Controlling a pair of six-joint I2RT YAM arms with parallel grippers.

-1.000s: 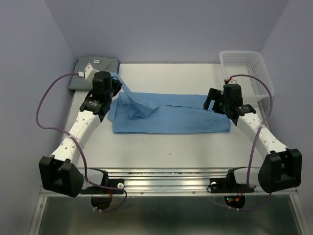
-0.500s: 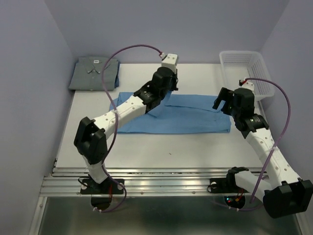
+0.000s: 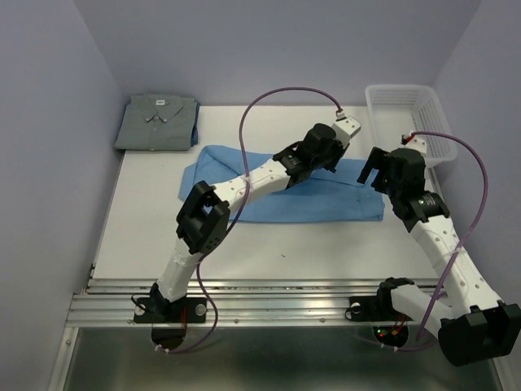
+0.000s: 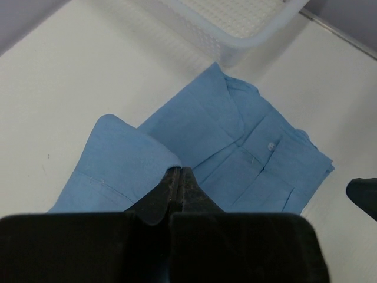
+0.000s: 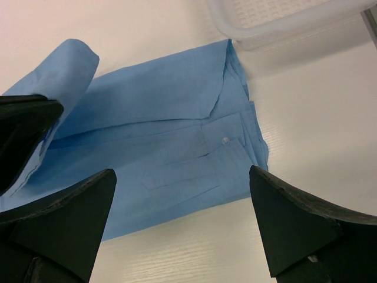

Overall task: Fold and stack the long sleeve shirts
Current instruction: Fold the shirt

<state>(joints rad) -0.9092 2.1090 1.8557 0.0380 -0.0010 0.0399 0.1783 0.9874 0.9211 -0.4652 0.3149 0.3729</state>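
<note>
Step in hand, as judged: sleeve fold of the light sky-blue cloth collared shirt (image 3: 326, 204), which lies on the white table (image 3: 244, 252); the folded dull grey collared shirt (image 3: 155, 122) sits at the far-left corner.

Left gripper (image 4: 179, 175) is clamped on a blue edge, its arm stretched toward the collar end; right gripper (image 5: 182, 174) hovers spread wide, empty.

Next move calls for laying the held edge down squarely.
</note>
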